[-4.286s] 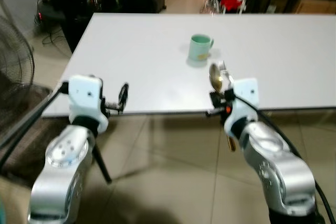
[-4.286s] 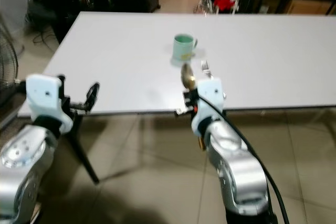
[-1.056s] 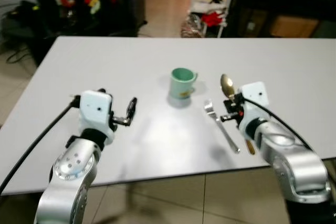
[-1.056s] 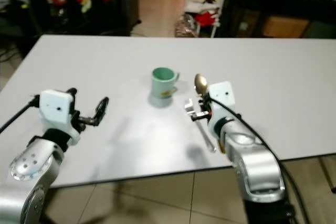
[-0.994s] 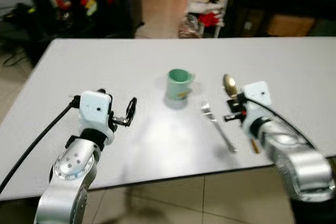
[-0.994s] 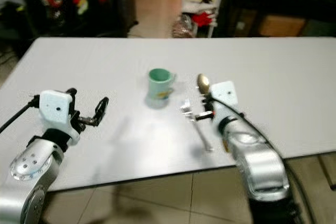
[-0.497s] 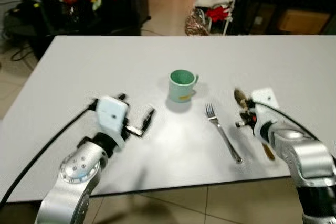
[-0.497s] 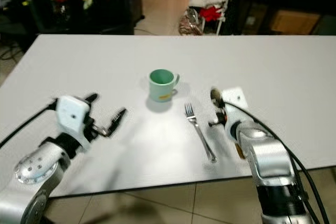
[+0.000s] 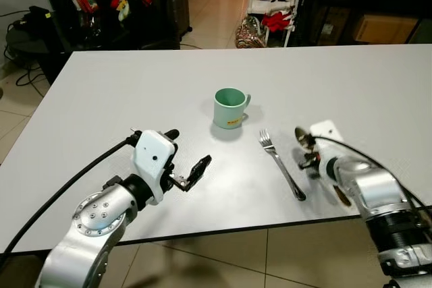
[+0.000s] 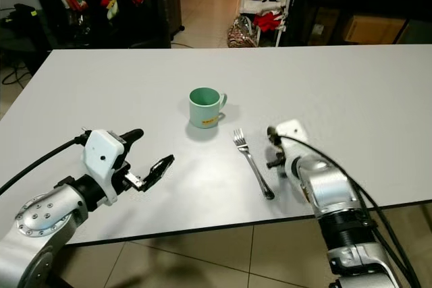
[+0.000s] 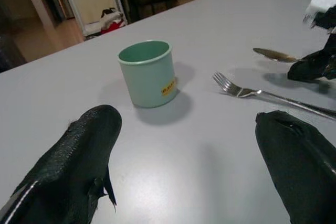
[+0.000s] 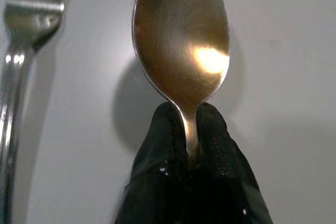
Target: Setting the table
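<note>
On the left side of the white counter (image 9: 101, 92), the left gripper (image 9: 190, 173) is hovering low over the bare surface, near the front edge. Its two black fingers (image 11: 84, 150) are standing wide apart and are holding nothing, and they are pointing toward the middle of the counter.

Farther back, near the middle, a green mug (image 9: 228, 108) is standing upright, with its handle turning to the right and a small yellow label on its side. It is well apart from both grippers.

To the right of the mug and nearer to the front edge, a fork (image 9: 281, 165) is lying flat on the counter, with its tines pointing toward the mug and its handle pointing to the front edge.

Just beside the fork, on its right, the right gripper (image 9: 310, 160) is sitting low at the counter. Its fingers (image 12: 210, 145) are pressing together on the neck of a spoon (image 12: 181, 40), and the golden bowl is sticking out in front of them, close over the surface. I cannot tell whether the bowl is touching the counter.
</note>
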Controlling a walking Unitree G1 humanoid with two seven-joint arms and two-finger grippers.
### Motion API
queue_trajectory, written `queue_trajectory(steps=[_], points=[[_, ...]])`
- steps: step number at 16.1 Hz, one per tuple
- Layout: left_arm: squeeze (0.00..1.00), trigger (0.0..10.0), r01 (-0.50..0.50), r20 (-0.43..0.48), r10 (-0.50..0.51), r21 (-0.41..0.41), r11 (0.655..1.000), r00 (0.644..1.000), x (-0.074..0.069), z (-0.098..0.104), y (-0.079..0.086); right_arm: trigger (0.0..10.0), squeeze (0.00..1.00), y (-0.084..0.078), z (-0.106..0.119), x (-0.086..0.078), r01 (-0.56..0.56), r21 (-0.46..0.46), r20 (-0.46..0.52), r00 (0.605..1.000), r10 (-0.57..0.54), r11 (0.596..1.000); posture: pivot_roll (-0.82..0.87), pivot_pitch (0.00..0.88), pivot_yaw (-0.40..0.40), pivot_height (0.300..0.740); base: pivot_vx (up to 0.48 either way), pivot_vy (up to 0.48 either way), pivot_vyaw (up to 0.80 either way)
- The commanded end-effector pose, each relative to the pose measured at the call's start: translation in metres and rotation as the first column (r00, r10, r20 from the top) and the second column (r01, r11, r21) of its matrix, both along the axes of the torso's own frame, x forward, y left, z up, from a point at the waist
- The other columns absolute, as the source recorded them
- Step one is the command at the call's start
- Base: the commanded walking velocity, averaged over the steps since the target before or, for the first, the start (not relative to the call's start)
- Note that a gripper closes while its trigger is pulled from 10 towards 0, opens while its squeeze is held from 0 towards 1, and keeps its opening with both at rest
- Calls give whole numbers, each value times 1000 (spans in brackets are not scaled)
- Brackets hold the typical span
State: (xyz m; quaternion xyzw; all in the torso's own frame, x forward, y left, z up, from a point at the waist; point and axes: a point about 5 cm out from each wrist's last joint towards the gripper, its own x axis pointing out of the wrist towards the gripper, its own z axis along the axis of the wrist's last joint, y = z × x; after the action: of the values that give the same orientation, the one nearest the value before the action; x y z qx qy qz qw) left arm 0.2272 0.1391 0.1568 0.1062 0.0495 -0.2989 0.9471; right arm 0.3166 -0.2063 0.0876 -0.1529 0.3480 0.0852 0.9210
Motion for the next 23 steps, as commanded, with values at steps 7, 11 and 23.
queue_trajectory(steps=[7,11,23], points=[[0,10000,32,0,-32,9,999,999,0,4,0,10000,0,10,-3,18,-58,-4,19,998,58,998,-83,0,-8,740,0,0,0],[0,10000,39,-3,-39,13,999,999,-1,4,0,10000,631,14,-7,22,-52,4,18,998,52,999,-81,0,-10,740,0,0,0],[0,10000,38,-7,-38,43,998,999,-2,5,6,10000,1000,24,4,21,-39,87,65,997,33,995,-59,0,-5,740,0,0,0]])
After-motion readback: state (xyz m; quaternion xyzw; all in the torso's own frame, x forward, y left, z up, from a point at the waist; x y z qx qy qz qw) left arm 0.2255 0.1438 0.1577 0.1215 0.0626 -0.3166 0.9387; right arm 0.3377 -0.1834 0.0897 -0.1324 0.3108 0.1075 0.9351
